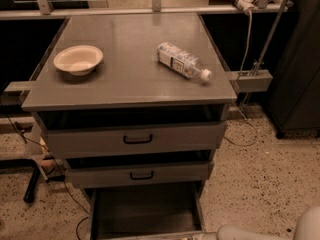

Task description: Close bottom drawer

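Narrow grey metal bottom drawer pulled open; pale gripper near right beside its front, open or closed unclear.

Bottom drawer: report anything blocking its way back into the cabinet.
Nothing visible blocks it. The bottom drawer stands pulled out, its inside looks bare, and the opening behind it under the middle drawer shows no obstruction. The hand sits at the lower right edge, by the drawer's front corner.

Three drawers; one bowl, bottle, bottom-right claw

hand beside protruding open bottom drawer
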Controlling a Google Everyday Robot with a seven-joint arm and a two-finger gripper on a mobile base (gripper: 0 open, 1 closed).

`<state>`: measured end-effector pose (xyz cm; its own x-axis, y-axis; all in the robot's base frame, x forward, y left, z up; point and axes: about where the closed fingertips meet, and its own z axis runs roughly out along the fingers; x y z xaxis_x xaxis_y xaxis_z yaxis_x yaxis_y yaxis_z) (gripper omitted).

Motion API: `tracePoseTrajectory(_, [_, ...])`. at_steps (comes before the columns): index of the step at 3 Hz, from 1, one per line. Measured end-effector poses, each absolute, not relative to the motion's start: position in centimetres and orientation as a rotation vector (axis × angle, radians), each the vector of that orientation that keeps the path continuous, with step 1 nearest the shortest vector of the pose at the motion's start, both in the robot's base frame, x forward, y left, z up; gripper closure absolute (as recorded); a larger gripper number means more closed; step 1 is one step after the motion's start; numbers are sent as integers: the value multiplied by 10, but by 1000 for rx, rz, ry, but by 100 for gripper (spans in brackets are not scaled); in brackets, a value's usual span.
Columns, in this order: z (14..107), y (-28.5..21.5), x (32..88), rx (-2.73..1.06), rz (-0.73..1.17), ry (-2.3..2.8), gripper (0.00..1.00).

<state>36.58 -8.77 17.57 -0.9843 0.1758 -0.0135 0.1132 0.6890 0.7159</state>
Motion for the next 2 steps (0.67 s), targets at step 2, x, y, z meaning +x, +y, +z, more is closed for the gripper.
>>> tracePoseTrajectory(2, [153, -86, 395, 262, 1076, 2807, 100])
